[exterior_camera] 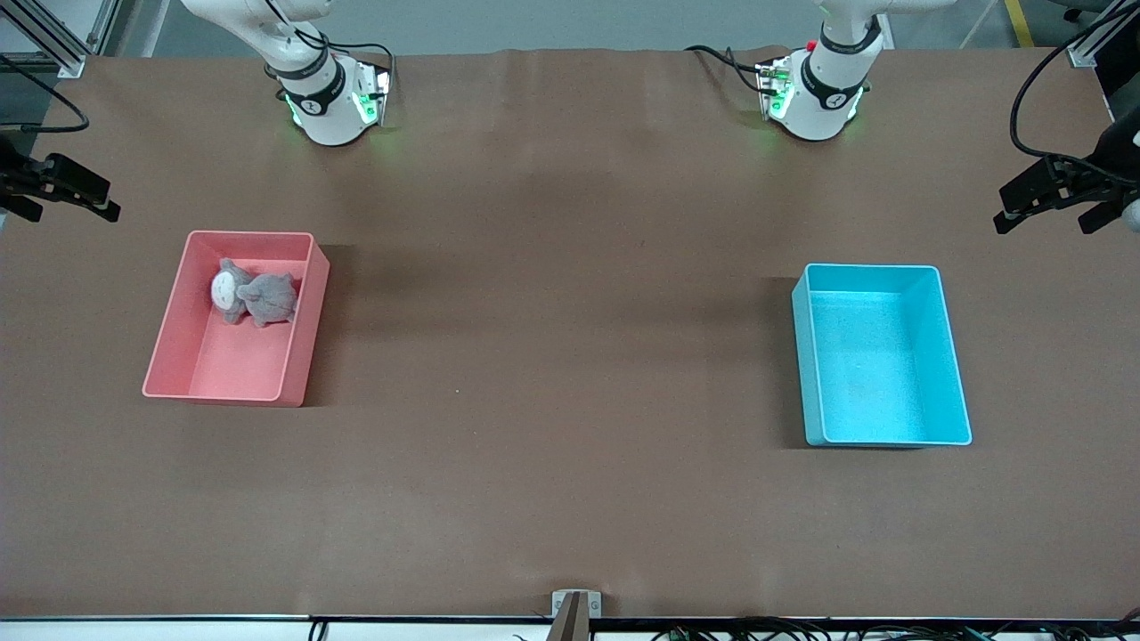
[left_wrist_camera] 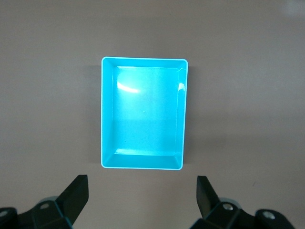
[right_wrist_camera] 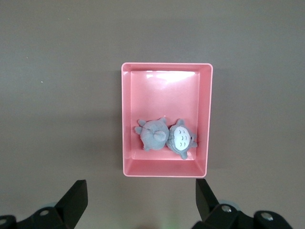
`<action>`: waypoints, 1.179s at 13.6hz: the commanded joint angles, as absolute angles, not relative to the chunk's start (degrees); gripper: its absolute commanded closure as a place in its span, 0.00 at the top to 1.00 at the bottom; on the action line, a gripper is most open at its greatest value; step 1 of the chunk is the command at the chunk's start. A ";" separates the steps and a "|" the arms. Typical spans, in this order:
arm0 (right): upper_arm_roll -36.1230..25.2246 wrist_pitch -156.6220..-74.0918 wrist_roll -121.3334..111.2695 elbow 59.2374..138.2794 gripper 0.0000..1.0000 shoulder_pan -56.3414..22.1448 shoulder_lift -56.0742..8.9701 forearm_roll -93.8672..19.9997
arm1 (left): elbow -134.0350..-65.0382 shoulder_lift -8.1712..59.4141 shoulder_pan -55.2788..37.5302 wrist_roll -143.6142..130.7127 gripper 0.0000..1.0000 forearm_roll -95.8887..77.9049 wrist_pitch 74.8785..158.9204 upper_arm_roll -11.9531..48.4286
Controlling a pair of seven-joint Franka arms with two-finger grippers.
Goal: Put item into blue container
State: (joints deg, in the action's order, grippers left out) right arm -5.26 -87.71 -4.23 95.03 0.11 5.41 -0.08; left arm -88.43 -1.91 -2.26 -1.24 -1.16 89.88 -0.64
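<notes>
right now the blue container (exterior_camera: pixel 882 356) sits on the brown counter (exterior_camera: pixel 552 356) toward the left arm's end, with nothing inside it. a pink bin (exterior_camera: pixel 236 318) of the same size sits well apart from it, toward the right arm's end. two small grey plush toys, one with its white belly showing, lie in the pink bin, in the part farther from the front camera, resting on the bin floor. the left end effector (left_wrist_camera: pixel 142 195) hangs in the air over the counter, looking down on the blue container, its fingers spread wide and holding nothing. the right end effector (right_wrist_camera: pixel 141 198) hangs over the counter by the pink bin, fingers likewise spread wide and holding nothing. neither end effector touches a bin or the toys.
</notes>
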 commanded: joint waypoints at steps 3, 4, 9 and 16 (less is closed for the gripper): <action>-5.27 -87.36 -4.31 94.92 1.00 -0.09 5.45 -0.53 | -88.42 -2.64 -2.20 -1.14 1.00 -1.32 89.47 -0.62; -5.27 -87.36 -4.31 94.92 1.00 -0.09 5.45 -0.61 | -88.42 -2.55 -2.20 -1.14 1.00 -1.32 89.47 -0.62; -5.27 -87.10 -4.31 94.83 1.00 -0.09 5.45 -0.62 | -88.42 -2.55 -2.11 -1.14 1.00 -1.32 89.47 -0.62; -5.45 -86.04 -4.31 94.57 1.00 0.35 4.84 -0.53 | -88.42 -2.55 -2.11 -1.06 1.00 -1.32 89.47 -0.62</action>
